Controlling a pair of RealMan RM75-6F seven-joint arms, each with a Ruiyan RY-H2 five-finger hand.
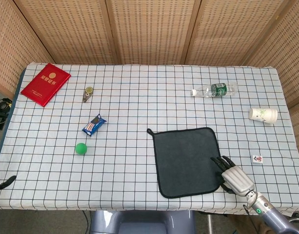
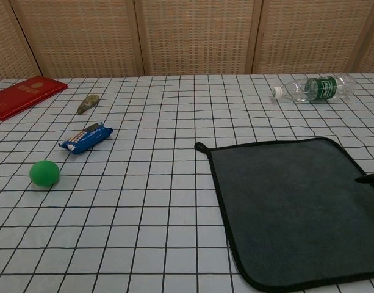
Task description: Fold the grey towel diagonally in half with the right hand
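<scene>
The grey towel [image 1: 188, 161] lies flat and unfolded on the checked tablecloth, right of centre and close to the front edge; it also fills the lower right of the chest view [image 2: 290, 207]. A small loop sticks out at its far left corner. My right hand [image 1: 235, 178] rests at the towel's near right corner, fingers apart and pointing over the towel's right edge, holding nothing. The chest view shows only one fingertip [image 2: 370, 178] at the right border. A dark tip at the left border [image 1: 3, 183] may be my left hand; its state is unreadable.
A plastic bottle [image 1: 215, 90] lies behind the towel, with a paper cup [image 1: 263, 115] and a small tile [image 1: 257, 159] to its right. On the left are a green ball [image 1: 80, 148], a snack packet [image 1: 93, 125], a small tape dispenser [image 1: 88, 92] and a red booklet [image 1: 46, 84].
</scene>
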